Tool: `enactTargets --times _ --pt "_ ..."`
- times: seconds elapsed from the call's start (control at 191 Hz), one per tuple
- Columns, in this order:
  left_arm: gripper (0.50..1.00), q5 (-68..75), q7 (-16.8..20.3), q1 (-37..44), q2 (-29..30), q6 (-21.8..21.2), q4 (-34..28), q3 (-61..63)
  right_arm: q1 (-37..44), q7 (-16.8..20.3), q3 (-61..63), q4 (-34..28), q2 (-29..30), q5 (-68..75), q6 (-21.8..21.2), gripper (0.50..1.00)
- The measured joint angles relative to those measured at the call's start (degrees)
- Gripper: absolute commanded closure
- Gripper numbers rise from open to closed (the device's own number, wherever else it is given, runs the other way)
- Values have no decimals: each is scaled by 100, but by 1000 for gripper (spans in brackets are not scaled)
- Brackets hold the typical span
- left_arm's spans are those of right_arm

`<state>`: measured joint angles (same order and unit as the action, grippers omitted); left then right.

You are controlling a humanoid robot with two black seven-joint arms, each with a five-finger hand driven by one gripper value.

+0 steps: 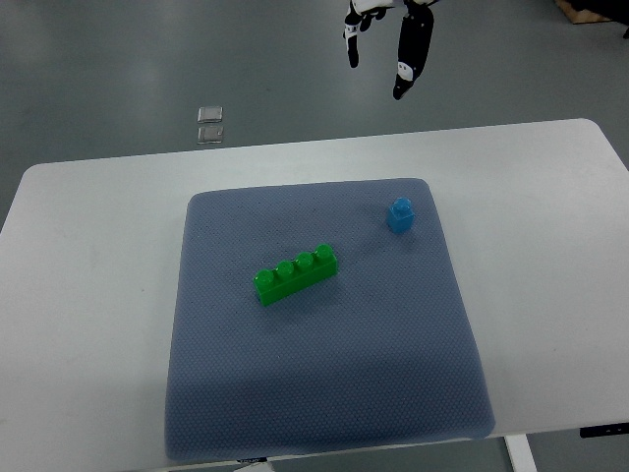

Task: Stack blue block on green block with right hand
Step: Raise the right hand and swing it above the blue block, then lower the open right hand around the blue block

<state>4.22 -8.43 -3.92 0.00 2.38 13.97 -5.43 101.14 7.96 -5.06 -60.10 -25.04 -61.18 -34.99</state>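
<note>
Single top view only, so no overlap with any second view; set on the robot's own side, looking steeply down; faces outward across the white table toward grey floor beyond its far edge; far enough back to take in the whole blue mat and most of the tabletop.
</note>
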Motion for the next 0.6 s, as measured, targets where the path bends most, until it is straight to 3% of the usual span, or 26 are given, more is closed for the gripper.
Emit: enactTargets --times 0.167,0.46,0.601 --pt "500 0 -1 0 0 -6 -27 -38 -685 245 -4 1 49 -47 0 562" --pt "500 0 -1 13 0 -4 19 12 -1693 319 23 126 137 -222 5 564" --pt "500 0 -1 14 0 -1 30 24 -1992 321 25 306 278 -244 386 566"
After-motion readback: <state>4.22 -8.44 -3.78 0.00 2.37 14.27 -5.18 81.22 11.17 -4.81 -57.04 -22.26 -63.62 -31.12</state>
